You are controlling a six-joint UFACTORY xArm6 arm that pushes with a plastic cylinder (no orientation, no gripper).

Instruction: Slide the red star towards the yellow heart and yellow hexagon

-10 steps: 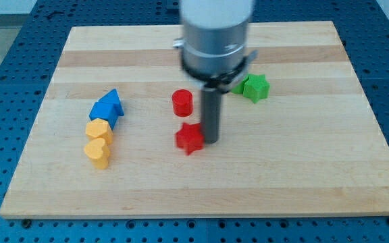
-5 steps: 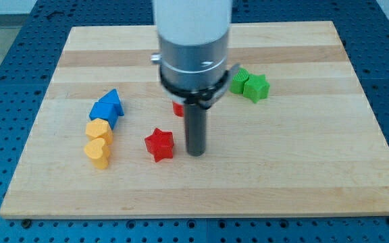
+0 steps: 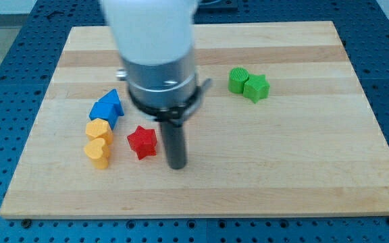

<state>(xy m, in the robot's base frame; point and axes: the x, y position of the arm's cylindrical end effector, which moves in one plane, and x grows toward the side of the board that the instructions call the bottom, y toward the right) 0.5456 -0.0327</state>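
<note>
Red star point(image 3: 142, 142), on the wooden surface point(image 3: 302, 169), lies just to the view's left of my tip point(image 3: 176, 165), close beside the rod, possibly touching; contact cannot be confirmed. Yellow hexagon point(image 3: 98, 129) and yellow heart point(image 3: 98, 152) sit one behind the other at the view's left, near the star, a small gap remaining. Push line, judged: from tip through star leftward, aimed between the two yellow blocks. No claw fitted; nothing grasped, the rod only shoves. Arm hangs upright over the surface's middle, its grey body hiding what is behind. Blue block point(image 3: 107, 106) behind the hexagon; green blocks point(image 3: 249, 84) well apart at the right.
</note>
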